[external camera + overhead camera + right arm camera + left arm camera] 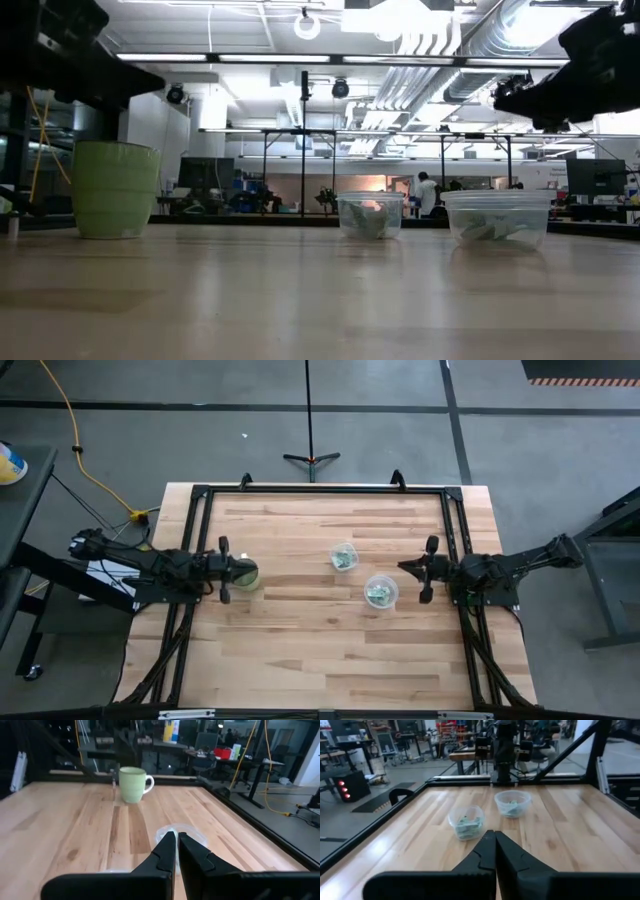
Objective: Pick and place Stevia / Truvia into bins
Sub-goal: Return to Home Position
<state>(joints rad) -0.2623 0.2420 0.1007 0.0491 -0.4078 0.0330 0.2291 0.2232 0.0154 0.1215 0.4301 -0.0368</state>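
Two clear cups stand upright on the wooden table, one at the middle [343,556] and one nearer the right arm [381,591]. Pale green and white packets lie inside both [368,220] [492,230]; no loose packet shows on the table. My left gripper [495,840] is shut and empty, above the table's left part beside the green mug [243,572]. My right gripper [176,840] is shut and empty, above the table's right part, just right of the nearer cup. Both cups show in the left wrist view [466,822] [512,803].
A solid green mug [132,784] stands upright on the table under the left gripper's tip; it also shows in the low view [115,188]. A black frame [320,488] runs around the table's edges. Bare wood lies along the near side [320,660].
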